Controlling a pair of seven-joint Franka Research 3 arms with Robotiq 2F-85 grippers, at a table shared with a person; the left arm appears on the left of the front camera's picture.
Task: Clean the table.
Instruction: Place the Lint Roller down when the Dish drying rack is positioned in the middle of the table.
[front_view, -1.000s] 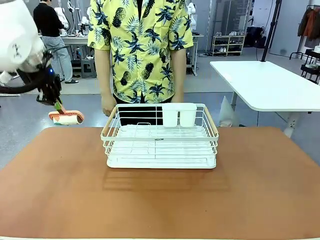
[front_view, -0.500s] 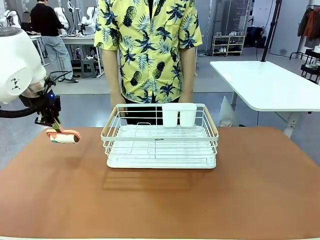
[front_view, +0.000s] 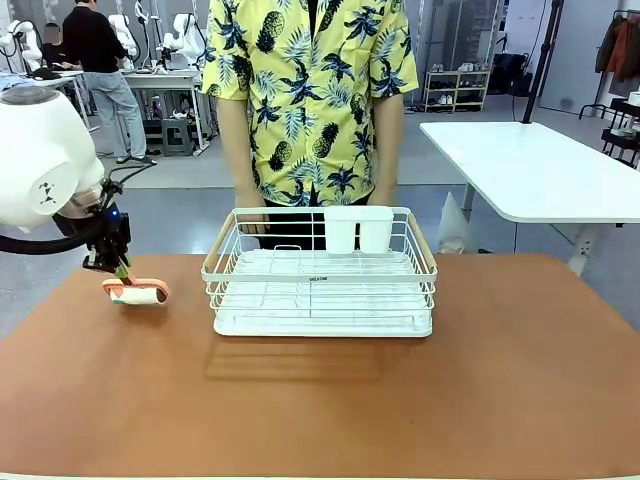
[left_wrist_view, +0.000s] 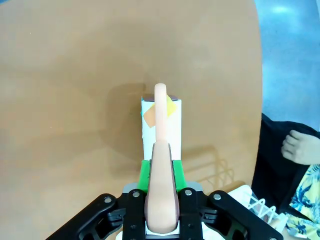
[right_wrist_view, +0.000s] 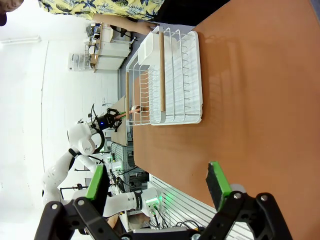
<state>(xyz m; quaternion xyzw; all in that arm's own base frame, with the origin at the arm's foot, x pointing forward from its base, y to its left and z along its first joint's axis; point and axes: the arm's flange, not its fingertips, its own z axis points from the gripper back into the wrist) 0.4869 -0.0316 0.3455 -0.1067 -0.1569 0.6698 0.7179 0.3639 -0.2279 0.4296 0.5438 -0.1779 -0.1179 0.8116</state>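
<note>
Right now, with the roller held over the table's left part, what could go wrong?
1. The left gripper holds the lint roller by its thin handle; pressing down could tilt it.
2. The dish rack stands close beside it; a sideways sweep might hit it.
3. The person's hand rests near the rack's far rim.

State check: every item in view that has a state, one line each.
left claw: shut on the lint roller's handle
lint roller: held, roller head low over the table's far left corner; contact unclear
right claw: open, holding nothing, above the table
dish rack: upright, no dishes in it
white cup holder: hung at the rack's far side
table: bare around the rack
</note>
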